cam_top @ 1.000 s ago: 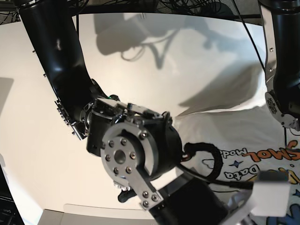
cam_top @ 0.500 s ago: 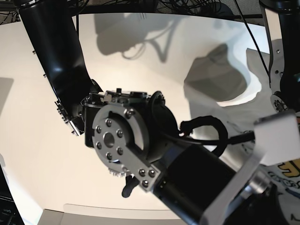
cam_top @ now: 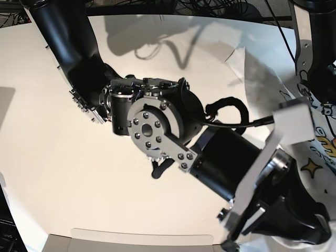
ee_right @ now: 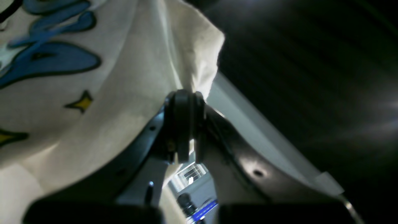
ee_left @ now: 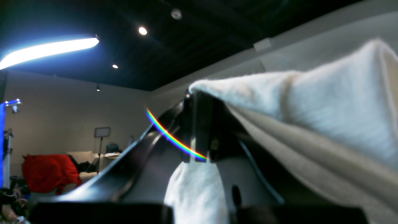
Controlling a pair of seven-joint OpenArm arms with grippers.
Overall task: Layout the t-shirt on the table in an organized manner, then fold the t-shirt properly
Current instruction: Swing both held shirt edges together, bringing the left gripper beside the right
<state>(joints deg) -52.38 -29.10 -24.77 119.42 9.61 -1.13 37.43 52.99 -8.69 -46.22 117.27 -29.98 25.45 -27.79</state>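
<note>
The t-shirt (cam_top: pixel 315 136) is held aloft at the right of the base view, above the white table (cam_top: pixel 47 157), so that it can hang open before being spread. A white fold is pinched in the left claw (ee_left: pixel 199 102), and the printed cloth's edge is clamped in the right claw (ee_right: pixel 185 99).

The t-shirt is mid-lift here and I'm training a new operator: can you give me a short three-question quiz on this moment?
1. True or false: both pincers are shut on the t-shirt.
2. Which view shows the blue printed letters: (a) left wrist, (b) right wrist?
3. In the base view, what lies under the arms?

Key:
1. True: the left pincer and the right pincer each pinch white cloth.
2. b.
3. The table.
</note>
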